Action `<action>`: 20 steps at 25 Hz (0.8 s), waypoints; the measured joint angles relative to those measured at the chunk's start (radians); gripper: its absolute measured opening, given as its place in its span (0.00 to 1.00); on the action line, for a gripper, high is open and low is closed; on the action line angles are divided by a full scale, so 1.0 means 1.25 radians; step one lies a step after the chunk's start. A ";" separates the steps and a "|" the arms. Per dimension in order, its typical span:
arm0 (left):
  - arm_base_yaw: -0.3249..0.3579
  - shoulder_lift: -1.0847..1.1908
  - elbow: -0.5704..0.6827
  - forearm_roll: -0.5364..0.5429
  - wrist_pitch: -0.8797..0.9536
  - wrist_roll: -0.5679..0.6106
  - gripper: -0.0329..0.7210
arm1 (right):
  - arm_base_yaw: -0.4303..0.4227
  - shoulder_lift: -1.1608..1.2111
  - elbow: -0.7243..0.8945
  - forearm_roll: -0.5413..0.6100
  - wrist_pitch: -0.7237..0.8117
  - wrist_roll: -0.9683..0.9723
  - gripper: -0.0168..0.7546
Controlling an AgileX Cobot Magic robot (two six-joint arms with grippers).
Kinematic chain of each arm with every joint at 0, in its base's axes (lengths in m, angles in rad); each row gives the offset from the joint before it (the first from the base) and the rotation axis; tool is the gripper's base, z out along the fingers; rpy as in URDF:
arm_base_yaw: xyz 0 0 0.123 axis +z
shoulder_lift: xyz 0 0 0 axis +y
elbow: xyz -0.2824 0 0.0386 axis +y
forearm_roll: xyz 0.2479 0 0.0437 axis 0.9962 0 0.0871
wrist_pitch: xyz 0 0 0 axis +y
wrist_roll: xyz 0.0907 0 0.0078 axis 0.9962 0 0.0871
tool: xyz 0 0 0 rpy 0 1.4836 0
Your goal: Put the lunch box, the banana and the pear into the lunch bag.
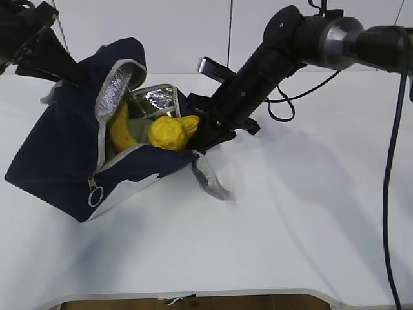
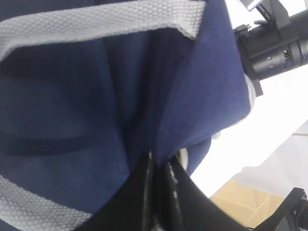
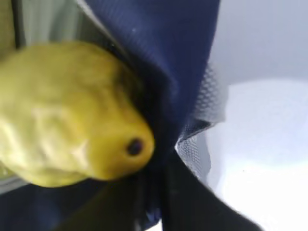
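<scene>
The navy lunch bag [image 1: 58,155] lies tilted on the white table, its silver-lined mouth open toward the right. The banana [image 1: 120,128] stands inside it, with a strip of the sage-green lunch box [image 1: 139,126] beside it. The lumpy yellow pear [image 1: 169,132] rests in the mouth of the bag. My left gripper [image 2: 158,166] is shut on a fold of the bag's fabric [image 2: 72,106] at its upper back. My right gripper [image 3: 154,192] sits at the bag's right rim [image 3: 163,48], jaws close together with navy fabric between them, the pear [image 3: 67,115] just left of it.
A grey strap handle [image 1: 213,177] trails onto the table right of the bag. The right arm [image 1: 284,51] reaches in from the upper right, with black cables [image 1: 389,194] hanging at the far right. The table's front edge [image 1: 193,294] runs along the bottom.
</scene>
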 joint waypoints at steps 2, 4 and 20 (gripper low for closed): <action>0.000 0.000 0.000 0.000 0.000 0.000 0.05 | 0.000 0.000 -0.002 0.000 0.000 -0.002 0.06; 0.000 0.000 0.000 0.000 0.000 0.000 0.05 | 0.002 -0.008 -0.007 -0.007 0.000 -0.002 0.05; -0.064 0.000 0.000 -0.202 -0.002 -0.004 0.05 | 0.019 -0.280 -0.021 -0.312 0.035 0.129 0.05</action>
